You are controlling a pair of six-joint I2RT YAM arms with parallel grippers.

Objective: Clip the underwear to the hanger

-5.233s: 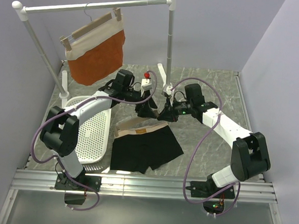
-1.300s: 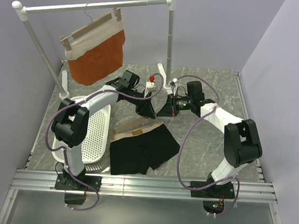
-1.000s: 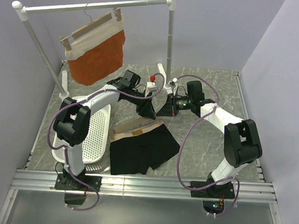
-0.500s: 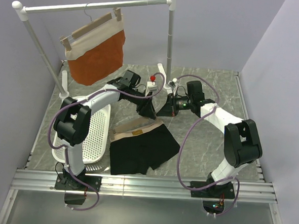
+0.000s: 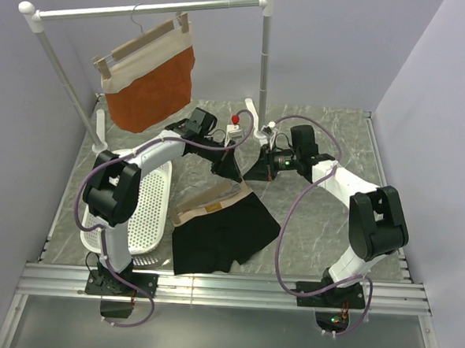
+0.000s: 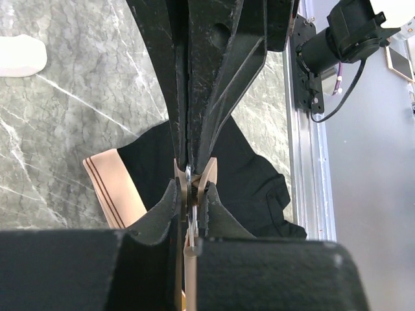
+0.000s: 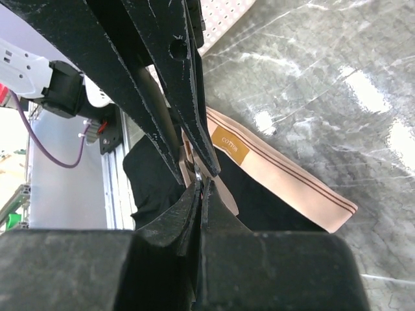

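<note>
Black shorts with a tan waistband, raised at one end to two pinched hands.
The underwear is partly lifted off the desk, midway along its near edge, waistband toward the far edge. The left hand is squeezed nearly shut on the tan waistband. The right hand is fully closed at the same spot; its hold cannot be told. Both hands are at the raised end of the waistband.
</note>
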